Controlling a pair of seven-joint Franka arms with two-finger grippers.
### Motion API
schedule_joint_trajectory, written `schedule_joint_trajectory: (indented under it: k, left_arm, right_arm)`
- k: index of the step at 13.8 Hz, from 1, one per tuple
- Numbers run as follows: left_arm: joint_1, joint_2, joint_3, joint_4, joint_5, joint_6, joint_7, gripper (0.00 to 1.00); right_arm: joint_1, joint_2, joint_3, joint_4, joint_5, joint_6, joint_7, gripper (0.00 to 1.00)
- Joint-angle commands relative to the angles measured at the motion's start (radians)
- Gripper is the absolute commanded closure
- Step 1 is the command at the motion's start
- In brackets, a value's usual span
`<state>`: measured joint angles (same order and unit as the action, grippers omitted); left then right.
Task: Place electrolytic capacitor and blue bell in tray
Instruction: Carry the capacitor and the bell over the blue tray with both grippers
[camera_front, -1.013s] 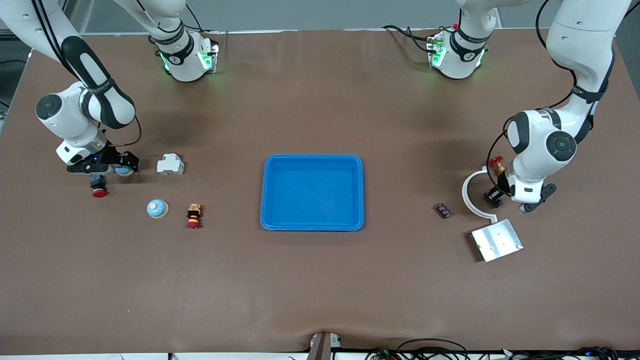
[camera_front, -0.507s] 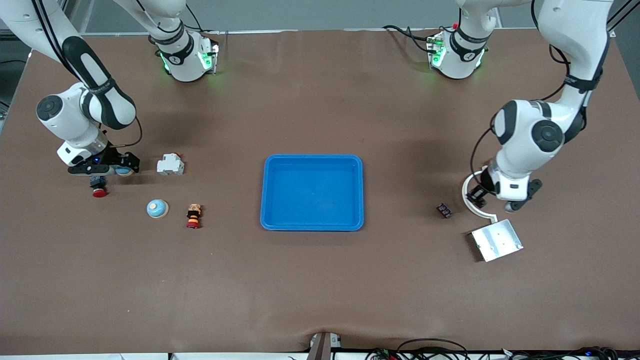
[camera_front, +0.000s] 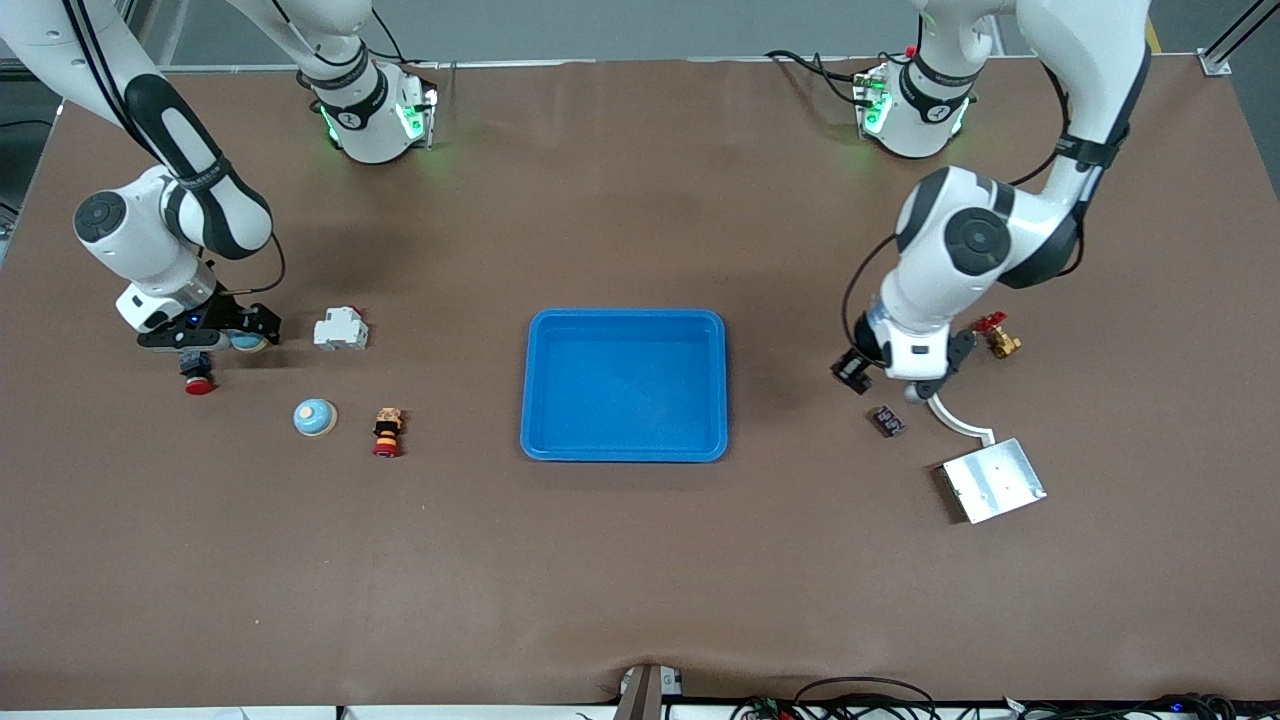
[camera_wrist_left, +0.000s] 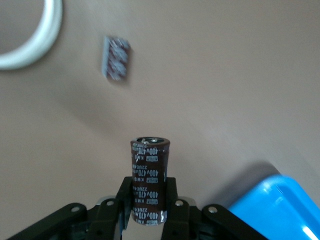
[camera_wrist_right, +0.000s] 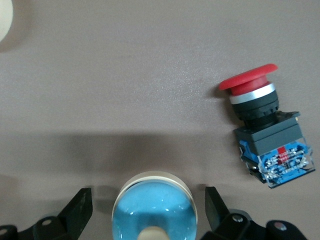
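Now the electrolytic capacitor (camera_wrist_left: 149, 180), clamped in the left gripper (camera_wrist_left: 148, 200), should be carried level over the tray (camera_front: 624, 385), while the right gripper (camera_wrist_right: 149, 210) is kept wide around the blue bell (camera_wrist_right: 154, 210)

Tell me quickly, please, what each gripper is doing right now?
Left gripper: shut on the capacitor, in the air beside the tray.
Right gripper: open around a blue bell.

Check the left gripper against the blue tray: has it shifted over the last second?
Yes. The left gripper, shut on the electrolytic capacitor, has moved from beside the white ring toward the blue tray.
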<state>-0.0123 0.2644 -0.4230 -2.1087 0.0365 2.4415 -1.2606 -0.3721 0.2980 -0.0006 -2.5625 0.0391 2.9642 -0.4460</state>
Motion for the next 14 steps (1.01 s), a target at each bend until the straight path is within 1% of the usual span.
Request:
schedule_joint_trajectory:
  k: [1,2,3,6,7,11,13,14]
  left_arm:
    - [-0.092,0.068,0.001,0.084,0.008,-0.027,-0.12,1.0]
    - [-0.119,0.088,0.001,0.101,0.008,-0.027,-0.134,1.0]
    - [-0.138,0.105,0.001,0.114,0.006,-0.027,-0.161,1.0]
    - [-0.208,0.15,0.006,0.151,0.008,-0.027,-0.276,1.0]
    - [-0.225,0.17,0.006,0.17,0.008,-0.025,-0.299,1.0]
    - [-0.325,0.277,0.013,0.283,0.013,-0.025,-0.399,1.0]
    - [-0.357,0.326,0.027,0.318,0.078,-0.025,-0.457,1.0]
    - [-0.371,0.358,0.027,0.337,0.115,-0.027,-0.498,1.0]
  right_arm:
    - [-0.008,0.007,0.002,0.005,0.013,-0.005,-0.016,0.0]
    - [-0.008,0.006,0.002,0.007,0.013,-0.005,-0.019,0.41]
    - [-0.007,0.006,0.002,0.007,0.013,-0.005,-0.013,0.99]
    - [0.016,-0.008,0.008,0.011,0.015,-0.023,0.021,1.0]
    - [0.053,-0.025,0.008,0.027,0.015,-0.077,0.067,1.0]
    - [0.206,-0.172,0.008,0.114,0.015,-0.417,0.329,1.0]
    - [0.315,-0.209,0.008,0.188,0.015,-0.577,0.516,1.0]
    - [0.369,-0.217,0.008,0.211,0.015,-0.605,0.608,1.0]
